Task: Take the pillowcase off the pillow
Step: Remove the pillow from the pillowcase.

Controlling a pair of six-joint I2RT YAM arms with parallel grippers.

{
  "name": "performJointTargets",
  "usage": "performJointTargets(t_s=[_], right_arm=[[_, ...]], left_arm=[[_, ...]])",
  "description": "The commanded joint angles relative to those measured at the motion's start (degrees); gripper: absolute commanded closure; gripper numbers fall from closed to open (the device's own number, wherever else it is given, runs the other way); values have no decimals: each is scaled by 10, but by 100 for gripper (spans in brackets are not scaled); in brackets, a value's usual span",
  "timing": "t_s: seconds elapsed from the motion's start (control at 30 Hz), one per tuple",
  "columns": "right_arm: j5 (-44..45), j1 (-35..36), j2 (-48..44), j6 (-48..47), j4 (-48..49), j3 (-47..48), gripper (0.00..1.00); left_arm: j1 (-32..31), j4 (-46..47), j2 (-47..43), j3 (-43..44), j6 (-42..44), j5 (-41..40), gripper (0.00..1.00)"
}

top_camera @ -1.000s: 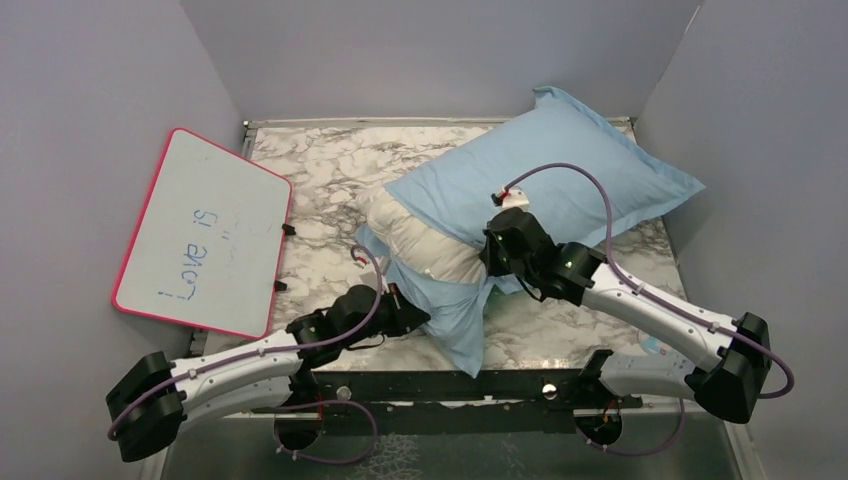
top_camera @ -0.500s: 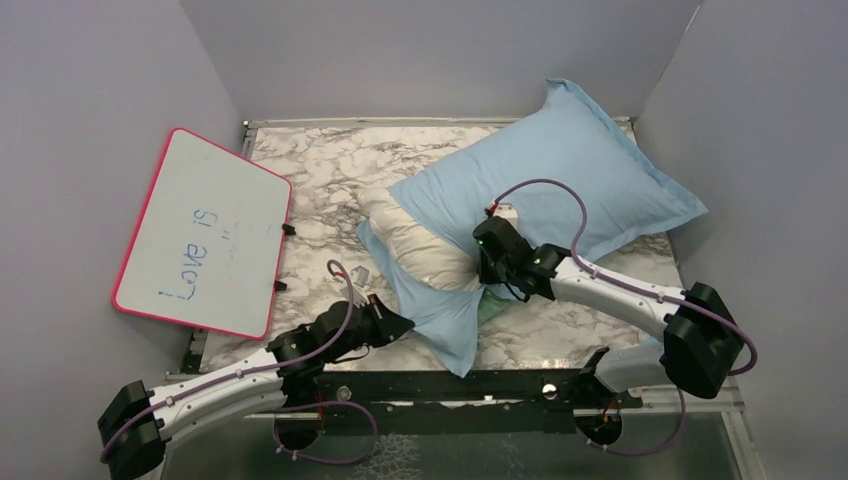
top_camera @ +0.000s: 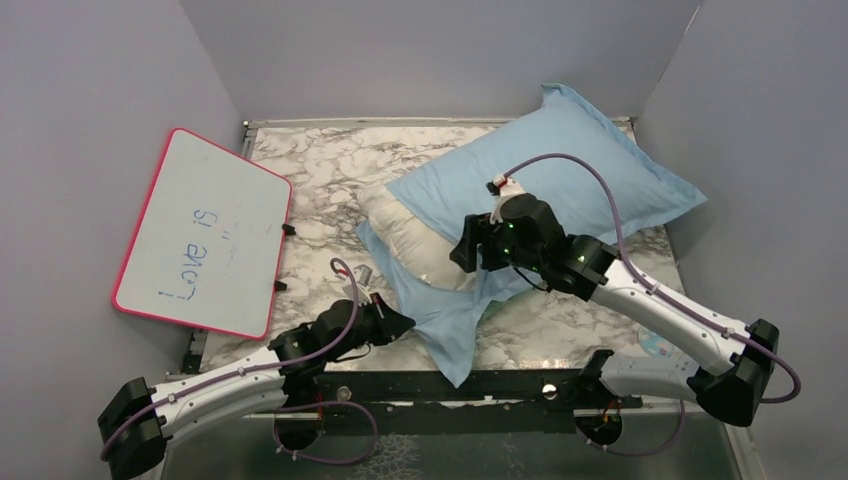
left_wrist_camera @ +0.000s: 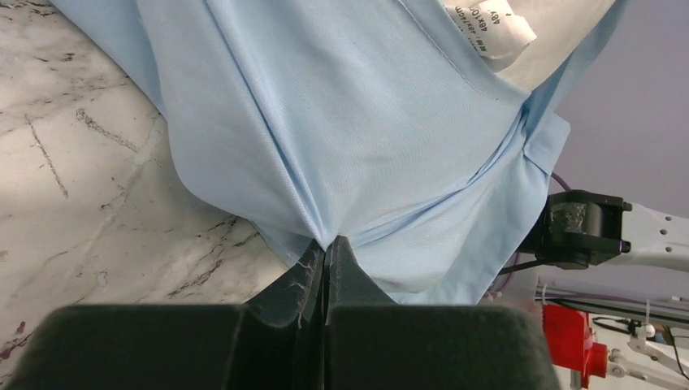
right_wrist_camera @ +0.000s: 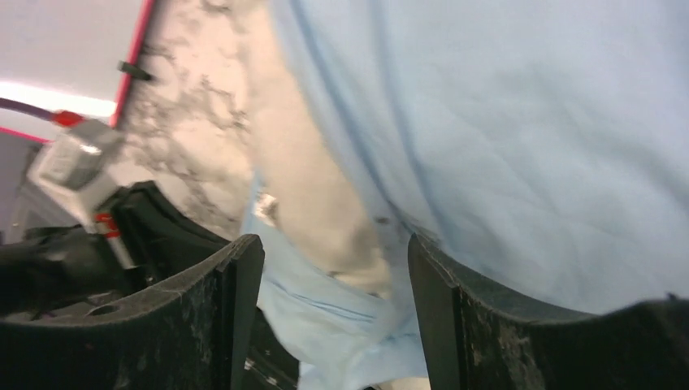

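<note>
Left gripper (left_wrist_camera: 326,268) pinches smooth blue pillowcase (left_wrist_camera: 366,146), jaws tight — right gripper (right_wrist_camera: 333,309) gapes wide, empty, above plump cream pillow (right_wrist_camera: 317,187).

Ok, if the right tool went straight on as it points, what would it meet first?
Probably the bare cream pillow end sticking out of the pillowcase; it sits ahead of the right tool, whose jaws stand open. Depth is unclear.

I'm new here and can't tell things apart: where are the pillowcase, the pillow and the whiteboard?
pillowcase (top_camera: 570,175): top view, plain blue face, far right part.
pillow (top_camera: 412,242): top view, bare cream end poking out.
whiteboard (top_camera: 205,230): top view, middle of its white writing surface.
</note>
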Motion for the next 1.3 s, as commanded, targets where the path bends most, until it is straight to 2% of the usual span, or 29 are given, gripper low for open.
performJointTargets(t_s=[0.0,0.1,0.2,0.27,0.37,0.47,0.53,0.6,0.67,0.87,1.03,1.13,1.2,1.27], right_arm=[[84,88,53,-19,-67,105,30],[143,144,126,-35,-91,174,27],[202,152,185,-63,-132,234,24],[234,152,204,-55,-149,259,14],[220,152,193,-66,-87,238,1],[203,152,153,-45,27,162,0],[125,152,139,-64,69,134,0],[76,152,146,-73,84,127,0],[79,152,172,-59,70,141,0],[261,152,253,-13,-21,187,7],[445,150,304,-27,16,139,17],[506,138,350,0,12,131,25],[508,127,373,23,-6,145,35],[500,122,383,20,5,151,65]], left_arm=[[-2,-6,9,19,31,2,100],[-2,-33,5,30,23,-12,100],[-2,-34,-25,19,12,-16,100],[-2,-33,-48,9,8,-17,100],[-2,-34,-64,-1,3,-19,100],[-2,-30,-60,-7,-7,-20,100],[-2,-27,-57,-6,-8,-19,100],[-2,-22,-55,-5,-6,-24,100],[-2,-12,-51,-5,-2,-28,100],[-2,14,-24,-4,-1,-19,100],[-2,22,-12,-7,-1,-11,100],[-2,22,-8,-11,3,-5,100],[-2,22,-6,-19,-2,-4,100],[-2,22,-7,-28,-9,-4,100]])
